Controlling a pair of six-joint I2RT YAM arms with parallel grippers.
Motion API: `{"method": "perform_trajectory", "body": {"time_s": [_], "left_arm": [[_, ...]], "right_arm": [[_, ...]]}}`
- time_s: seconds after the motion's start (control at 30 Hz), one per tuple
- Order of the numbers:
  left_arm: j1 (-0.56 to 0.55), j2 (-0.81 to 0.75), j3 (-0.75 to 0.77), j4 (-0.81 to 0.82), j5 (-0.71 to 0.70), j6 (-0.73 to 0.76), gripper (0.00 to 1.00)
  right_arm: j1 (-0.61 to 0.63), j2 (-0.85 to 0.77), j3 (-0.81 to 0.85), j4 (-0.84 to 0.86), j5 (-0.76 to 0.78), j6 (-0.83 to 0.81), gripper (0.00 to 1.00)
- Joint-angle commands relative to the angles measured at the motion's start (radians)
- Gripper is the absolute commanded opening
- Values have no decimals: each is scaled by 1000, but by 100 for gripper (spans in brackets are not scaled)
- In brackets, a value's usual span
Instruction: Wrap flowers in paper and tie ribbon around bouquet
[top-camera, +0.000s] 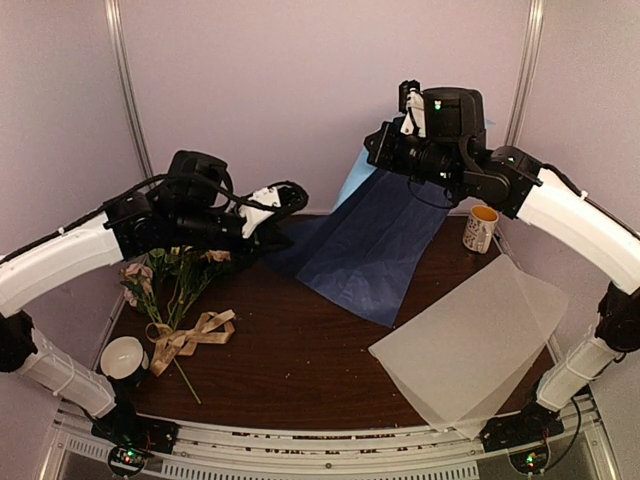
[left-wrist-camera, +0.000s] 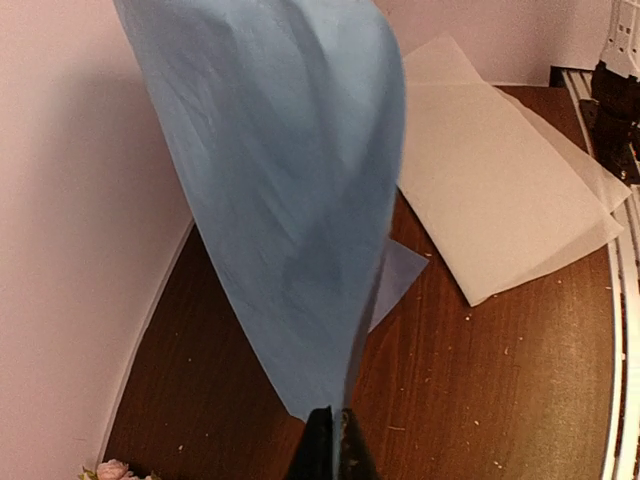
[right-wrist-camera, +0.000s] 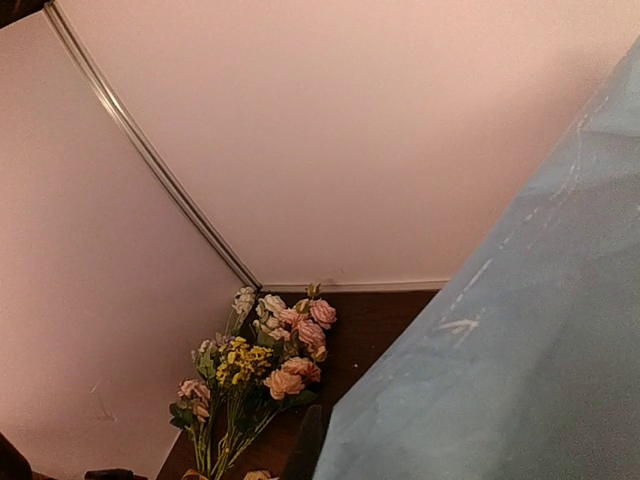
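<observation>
My left gripper (left-wrist-camera: 331, 452) pinches the low corner of the large light-and-navy blue paper sheet (top-camera: 375, 240), and my right gripper (top-camera: 395, 150) is clamped on its raised top edge. The pink-white-yellow artificial flowers (top-camera: 165, 275) lie at the left of the overhead frame, nearest my left gripper, stems pointing down-frame.

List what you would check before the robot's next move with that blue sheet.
1. Right gripper shut on the raised end of the paper: ok.
2. Left gripper pinching the paper's lower corner: ok.
3. Paper free of tears: cannot tell, since its folds hide part of it.
4. Flowers laid on the paper for wrapping: not ok. They lie on the table to the left of it.
5. Ribbon clear of the paper: ok. It lies looped by the stems.
</observation>
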Motion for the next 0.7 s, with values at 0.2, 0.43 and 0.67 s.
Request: {"method": "perform_trajectory", "body": {"time_s": [0.2,0.43,0.67], "left_arm": [[4,-283,-168,51,249,-65,0],[1,-476,-215,57,369,-98,0],[5,-484,-136,39,249,-233,0]], "right_arm": [[206,-162,-10,-59,101,-129,0],[327,-180,39,-81,118,-240,0],[335,-34,367,-302,212,-294,0]]}}
